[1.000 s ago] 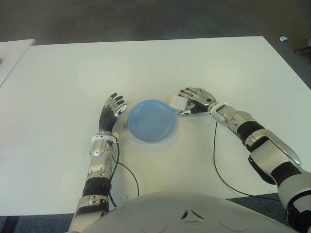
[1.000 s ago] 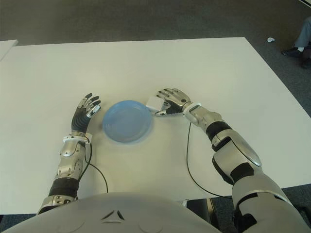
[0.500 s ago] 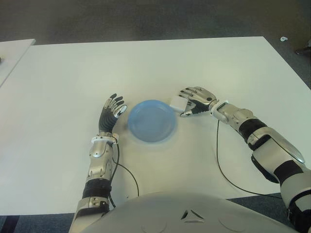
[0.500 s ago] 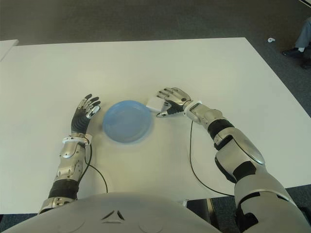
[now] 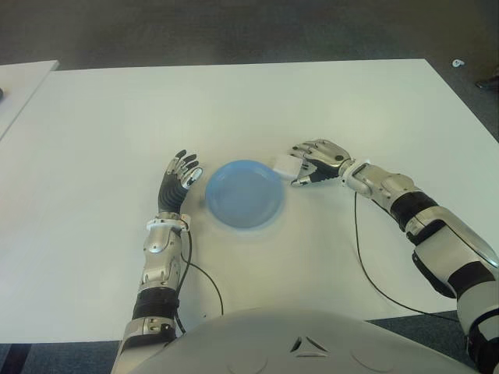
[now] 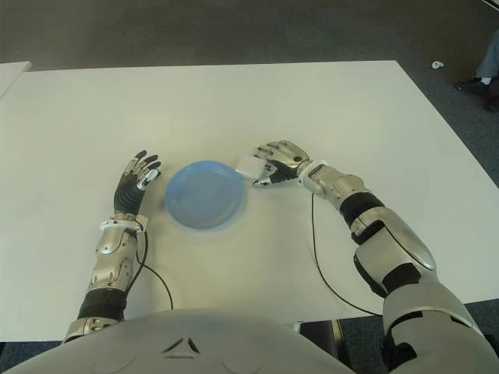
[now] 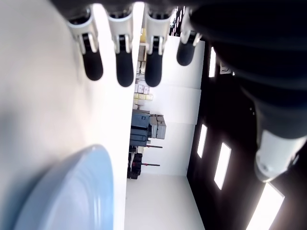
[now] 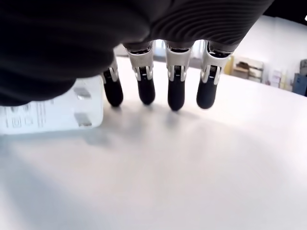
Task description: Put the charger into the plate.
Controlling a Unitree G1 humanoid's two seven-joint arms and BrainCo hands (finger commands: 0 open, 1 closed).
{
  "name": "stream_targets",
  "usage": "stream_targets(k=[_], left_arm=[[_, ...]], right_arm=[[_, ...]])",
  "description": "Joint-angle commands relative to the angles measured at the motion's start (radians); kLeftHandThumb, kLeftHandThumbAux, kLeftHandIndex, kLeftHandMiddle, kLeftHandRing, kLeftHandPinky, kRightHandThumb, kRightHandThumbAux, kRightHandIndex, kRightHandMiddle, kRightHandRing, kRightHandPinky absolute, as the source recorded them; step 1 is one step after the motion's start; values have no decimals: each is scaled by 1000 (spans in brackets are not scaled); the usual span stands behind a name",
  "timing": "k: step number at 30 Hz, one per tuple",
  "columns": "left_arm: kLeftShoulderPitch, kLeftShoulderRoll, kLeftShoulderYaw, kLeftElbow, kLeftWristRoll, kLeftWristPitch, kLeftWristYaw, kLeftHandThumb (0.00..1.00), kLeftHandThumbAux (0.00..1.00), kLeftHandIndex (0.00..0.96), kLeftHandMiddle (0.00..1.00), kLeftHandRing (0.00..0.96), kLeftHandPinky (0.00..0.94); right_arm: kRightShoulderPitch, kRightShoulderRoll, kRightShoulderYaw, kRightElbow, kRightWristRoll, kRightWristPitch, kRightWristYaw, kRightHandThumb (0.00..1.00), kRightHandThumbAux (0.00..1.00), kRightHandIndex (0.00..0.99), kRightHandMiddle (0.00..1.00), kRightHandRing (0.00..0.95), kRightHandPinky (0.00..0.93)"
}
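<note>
The white charger point(image 5: 284, 164) lies on the white table point(image 5: 327, 101), touching the right rim of the light blue plate point(image 5: 243, 193). My right hand point(image 5: 301, 167) arches just to the right of the charger, its fingers spread and pointing down at the table. In the right wrist view the fingertips point(image 8: 175, 98) hang beside the charger point(image 8: 53, 112) and hold nothing. My left hand point(image 5: 178, 178) shows just left of the plate with its fingers open. In the left wrist view the plate's edge point(image 7: 72, 191) sits near that hand's fingers point(image 7: 120, 67).
A thin black cable point(image 5: 366, 265) runs from my right wrist back over the table's near edge. A second white table point(image 5: 15, 78) stands at the left. Dark carpet lies beyond, with a small white scrap point(image 5: 456, 62) and a person's shoe point(image 6: 487, 74) at the far right.
My right forearm has swung slightly outward to the right. The hand stays beside the charger, and the charger, plate and left hand have not moved.
</note>
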Motion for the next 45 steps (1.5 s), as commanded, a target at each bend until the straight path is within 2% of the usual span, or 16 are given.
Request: stream_targets(k=[1, 3, 5, 7, 12, 22, 34, 45], left_arm=[[18, -7, -3, 13, -6, 13, -12, 0, 581, 126, 197, 200, 204], [18, -8, -4, 14, -8, 8, -13, 0, 578, 123, 195, 199, 203], [18, -9, -4, 15, -11, 5, -14, 0, 578, 121, 194, 198, 203], [18, -10, -2, 17, -15, 3, -16, 0, 578, 121, 195, 199, 205], [18, -13, 0, 17, -24, 0, -21, 0, 578, 128, 201, 204, 209], [19, -12, 3, 20, -34, -6, -34, 0, 568, 120, 196, 197, 193], [19, -16, 7, 25, -38, -13, -47, 0, 568, 128, 206, 204, 196], [18, -14, 10, 26, -41, -12, -49, 0, 576, 127, 202, 197, 185]], right_arm=[[45, -7, -5, 4, -2, -29, -27, 508, 350, 399, 597, 584, 629], [53, -6, -20, -5, 8, -24, -36, 532, 421, 438, 644, 630, 669], [61, -2, -34, -9, 20, -14, -38, 551, 451, 465, 672, 659, 693], [74, 6, -58, -15, 41, 3, -36, 646, 599, 447, 713, 711, 745], [110, 22, -110, -52, 74, 51, -69, 718, 686, 442, 794, 793, 836], [151, 44, -169, -94, 112, 99, -59, 745, 707, 441, 873, 862, 871], [174, 49, -209, -123, 146, 113, -2, 745, 708, 440, 886, 875, 873], [178, 51, -221, -125, 158, 96, -1, 744, 709, 440, 886, 872, 868]])
